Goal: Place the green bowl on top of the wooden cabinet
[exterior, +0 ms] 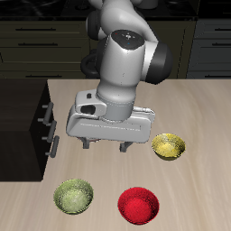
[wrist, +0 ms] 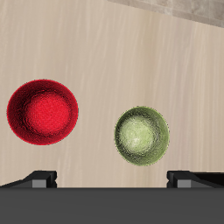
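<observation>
The task looks barely begun. The green bowl (exterior: 74, 196) sits on the tabletop (exterior: 194, 171) near its front edge, untouched, with the red bowl (exterior: 139, 205) just beside it at about its 3 o'clock in the exterior view and the yellow bowl (exterior: 169, 145) farther back, well apart. The cabinet (exterior: 25, 126) stands at the tabletop's edge, at roughly 11 o'clock from the green bowl, and its top carries nothing that the pictures show. The arm hangs over the middle of the tabletop with the tool (exterior: 105, 144) pointing down, above and behind the green bowl rather than over it. In the wrist view the two finger bases show wide apart with nothing between them, so the tool is spread and carries nothing; the tips themselves show near the bottom of the frame, also wide apart. That view takes in the green bowl (wrist: 142, 135) and the red bowl (wrist: 43, 113), both upright and apart from each other. Everything is left to do: bring the tool over the green bowl's rim, descend, pinch it, lift, carry it to the cabinet and set it on top.
</observation>
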Tool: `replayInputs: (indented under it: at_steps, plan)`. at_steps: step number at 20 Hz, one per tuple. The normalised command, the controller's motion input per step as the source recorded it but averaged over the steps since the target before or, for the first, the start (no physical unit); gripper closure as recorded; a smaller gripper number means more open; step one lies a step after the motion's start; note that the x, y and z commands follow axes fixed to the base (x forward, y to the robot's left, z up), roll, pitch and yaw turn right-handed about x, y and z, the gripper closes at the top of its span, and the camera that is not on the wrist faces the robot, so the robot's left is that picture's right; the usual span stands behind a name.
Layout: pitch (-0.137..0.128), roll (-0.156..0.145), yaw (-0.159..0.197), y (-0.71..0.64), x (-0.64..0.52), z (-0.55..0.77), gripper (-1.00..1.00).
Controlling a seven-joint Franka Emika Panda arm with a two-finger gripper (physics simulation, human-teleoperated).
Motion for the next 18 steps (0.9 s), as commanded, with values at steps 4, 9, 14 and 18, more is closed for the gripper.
replayInputs:
  at_steps: [4, 9, 14, 18]
  plan:
    - [0.034, -0.012, 0.013, -0.07, 0.01, -0.30, -1.00]
    - [0.027, -0.004, 0.017, -0.07, 0.04, -0.35, -1.00]
    - [0.002, 0.010, 0.030, 0.04, 0.01, -0.15, -1.00]
    - [0.001, -0.001, 0.006, -0.06, 0.02, -0.08, -1.00]
